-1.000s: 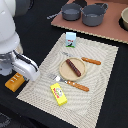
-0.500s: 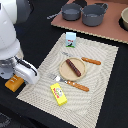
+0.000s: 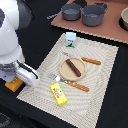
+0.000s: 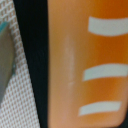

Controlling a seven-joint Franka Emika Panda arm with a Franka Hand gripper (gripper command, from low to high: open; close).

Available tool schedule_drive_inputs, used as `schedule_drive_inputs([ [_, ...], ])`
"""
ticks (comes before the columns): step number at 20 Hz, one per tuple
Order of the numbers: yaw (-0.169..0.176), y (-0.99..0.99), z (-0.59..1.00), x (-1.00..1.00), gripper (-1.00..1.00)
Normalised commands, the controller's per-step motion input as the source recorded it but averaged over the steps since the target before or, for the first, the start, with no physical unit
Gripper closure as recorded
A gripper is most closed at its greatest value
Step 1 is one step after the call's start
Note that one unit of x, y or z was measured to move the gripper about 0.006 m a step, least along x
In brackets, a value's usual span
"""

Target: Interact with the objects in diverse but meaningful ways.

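An orange-yellow ridged block lies on the black table just off the placemat's corner at the exterior view's left. My gripper hangs right over it, mostly hiding it. Up close in the wrist view the block fills the picture, orange with pale ridges; the fingers do not show clearly. A brown sausage rests on a round tan plate. The bright yellow box lies near the mat's front edge. Upright at the mat's far edge is the small white carton.
The striped beige placemat holds an orange-handled fork and knife beside the plate. Two grey pots and a bowl sit on a brown board at the back.
The arm has sunk slightly toward the orange block. The objects on the mat have not moved.
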Motion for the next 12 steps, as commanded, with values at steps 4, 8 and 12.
schedule_drive_inputs([
  [4,-0.098,0.00,-0.21,-0.20,1.00],
  [8,-0.100,0.13,0.52,-0.09,1.00],
  [12,-0.028,0.46,1.00,0.02,1.00],
])
